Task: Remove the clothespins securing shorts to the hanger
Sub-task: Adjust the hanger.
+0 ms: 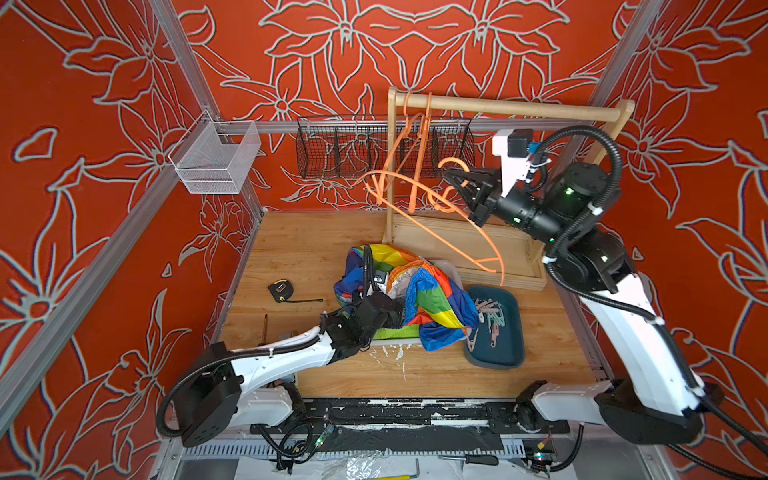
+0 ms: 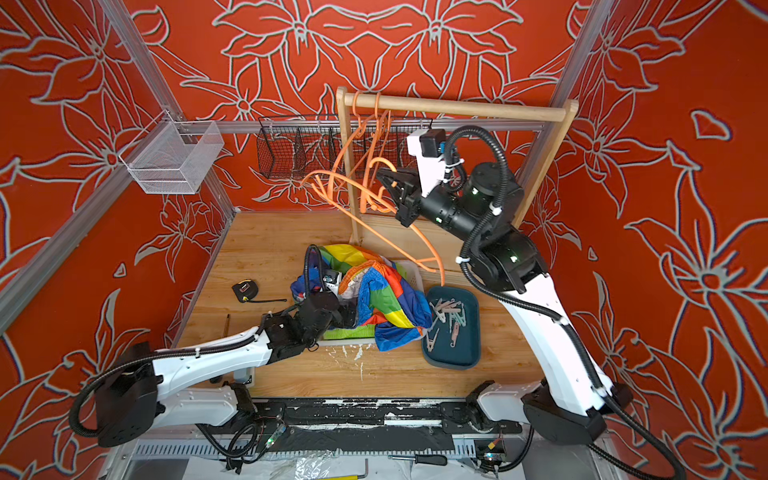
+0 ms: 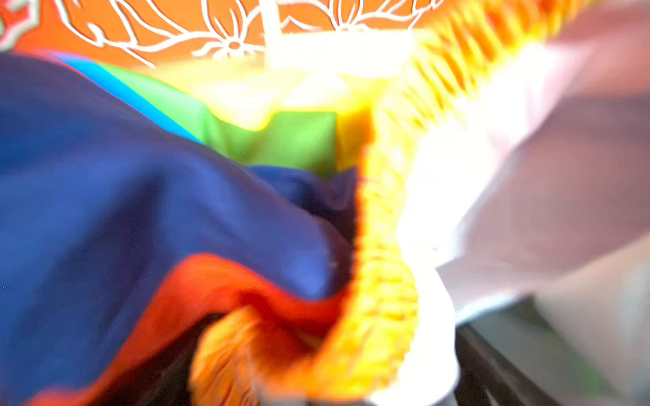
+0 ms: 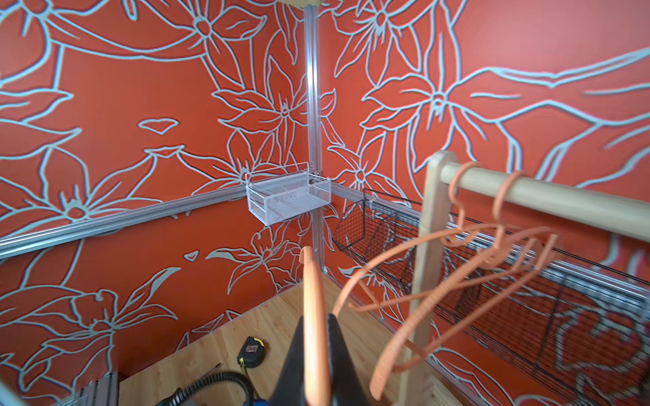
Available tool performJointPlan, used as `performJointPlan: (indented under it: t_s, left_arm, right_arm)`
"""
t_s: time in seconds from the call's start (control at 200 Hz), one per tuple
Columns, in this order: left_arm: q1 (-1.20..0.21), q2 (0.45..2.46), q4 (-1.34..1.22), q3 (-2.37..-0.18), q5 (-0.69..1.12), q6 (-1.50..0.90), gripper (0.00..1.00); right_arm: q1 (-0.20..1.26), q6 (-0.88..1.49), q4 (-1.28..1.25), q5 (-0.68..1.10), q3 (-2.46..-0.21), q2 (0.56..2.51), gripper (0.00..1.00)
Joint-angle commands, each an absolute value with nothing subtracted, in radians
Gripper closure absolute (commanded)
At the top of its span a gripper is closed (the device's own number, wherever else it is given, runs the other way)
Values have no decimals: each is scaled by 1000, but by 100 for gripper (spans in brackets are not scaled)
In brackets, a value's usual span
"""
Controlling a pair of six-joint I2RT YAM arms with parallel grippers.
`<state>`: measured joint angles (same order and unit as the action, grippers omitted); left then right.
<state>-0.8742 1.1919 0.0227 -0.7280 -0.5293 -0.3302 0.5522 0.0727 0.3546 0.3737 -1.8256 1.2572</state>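
Right wrist view: right claw (image 4: pixel 316 327) clamps the hanger (image 4: pixel 311 281), left claw (image 1: pixel 397 311) can't tell; we'd ease it onto the 2 o'clock rail (image 4: pixel 562 200).

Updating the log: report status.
Right gripper shut on orange plastic hanger. Left gripper buried in rainbow patchwork shorts, state unclear. Pastel plastic clothespins lie in teal tray.

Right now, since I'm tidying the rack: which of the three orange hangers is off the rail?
The hanger clamped in the right gripper; the other two hang by their hooks on the wooden rail.
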Motion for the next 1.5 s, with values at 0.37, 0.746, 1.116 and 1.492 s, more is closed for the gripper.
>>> performJointPlan:
  t_s: [0.37, 0.746, 1.116, 1.492]
  left_arm:
    - [-861, 908, 428, -997, -615, -138, 3]
    - [-859, 1013, 307, -1168, -578, 223, 3]
    - [-803, 1142, 101, -1210, -540, 437, 3]
    - [-689, 1164, 80, -1189, -385, 439, 19]
  right_arm:
    - [535, 75, 593, 422, -1740, 1201, 100]
    - [540, 143, 609, 552, -1749, 1282, 100]
    - [541, 157, 594, 615, -1752, 1310, 100]
    - [541, 173, 579, 645, -1751, 1325, 100]
